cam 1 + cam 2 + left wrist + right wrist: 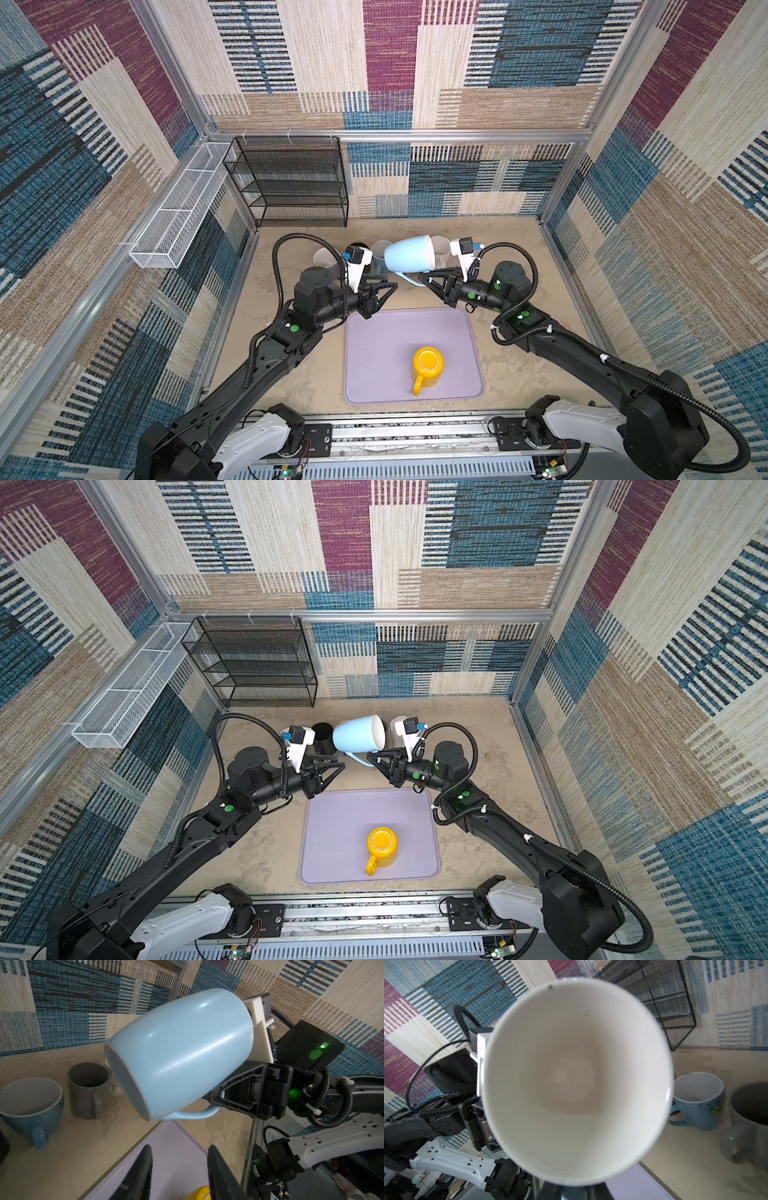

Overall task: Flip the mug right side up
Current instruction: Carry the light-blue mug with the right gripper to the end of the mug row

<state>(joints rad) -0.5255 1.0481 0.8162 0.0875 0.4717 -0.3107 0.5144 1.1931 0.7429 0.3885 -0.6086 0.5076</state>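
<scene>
The turning step is half done: the light blue ceramic mug [409, 254] hangs in the air on its side, neither upside down nor upright, its white mouth facing the right wrist camera and its base toward the left arm. In both top views it sits between the 2 grippers, above the bare sandy tabletop [299, 374] just behind the back edge of the lilac rectangular tray [374, 332] and in front of the row of other cups, among them a grey cylindrical mug [88, 1088]. The right gripper [422, 277] is pinched on the mug's curved handle [193, 1114], which runs along the underside of the body, and it alone carries the mug. The left gripper [180, 1148] has its fingers spread with nothing between them; it hovers near the mug's base without touching it. Both arms reach forward with their wrists turned inward, so the 2 grippers point at each other across the middle. The next move probably calls for more wrist roll on the right arm until the mouth faces up, then a level descent onto a free flat spot. With only the handle held, the heavy body may swing, so a slow turn seems wise. A yellow mug [428, 365] stands on the tray, well apart.
</scene>
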